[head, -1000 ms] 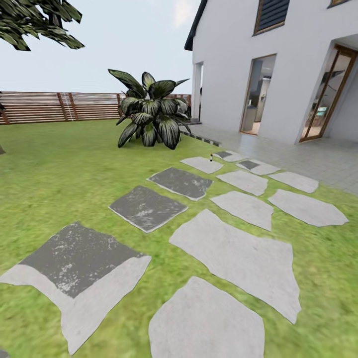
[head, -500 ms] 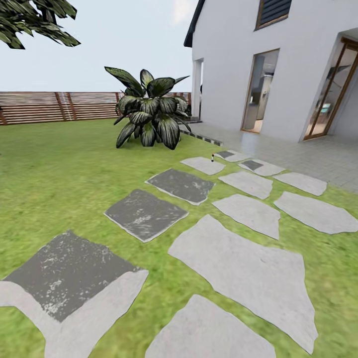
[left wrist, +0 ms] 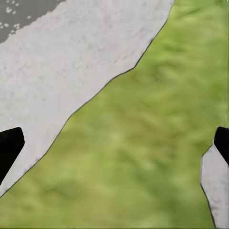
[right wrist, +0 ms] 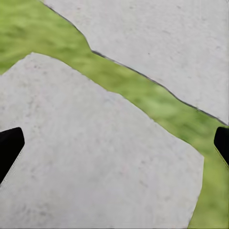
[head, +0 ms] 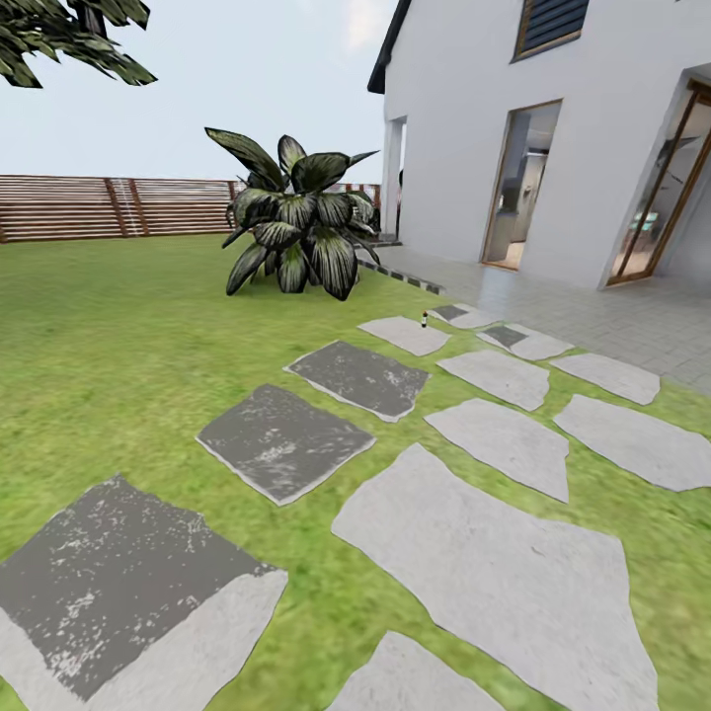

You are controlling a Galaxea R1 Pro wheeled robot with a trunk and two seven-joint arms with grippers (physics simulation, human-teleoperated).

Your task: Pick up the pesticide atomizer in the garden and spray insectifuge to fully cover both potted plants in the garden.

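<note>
The pesticide atomizer (head: 425, 319) stands upright far ahead on the stepping stones (head: 494, 548), a tiny dark bottle at the edge of a pale slab, well apart from the robot and near the paved terrace (head: 612, 316) of the white house (head: 474, 128). It is too small here to make out its label, so the identification is probably right but not certain. Lawn (head: 118, 336) spreads to the left, up to a brown slatted fence (head: 109, 205), with a large dark striped-leaf plant (head: 296, 227) beyond the bottle.

The left claw (left wrist: 114, 143) hangs over grass beside a pale stone, fingertips spread wide at the frame's edges, released and empty. The right claw (right wrist: 114, 143) hangs over a pale slab, likewise spread wide and holding nothing.

The robot looks to be in the approach stage. The risks I judge from here: the slim bottle could topple if the base rolls too close or a claw arrives off-centre, and the big striped plant could be mistaken for a spray target, though the potted plants are what the task needs
</note>
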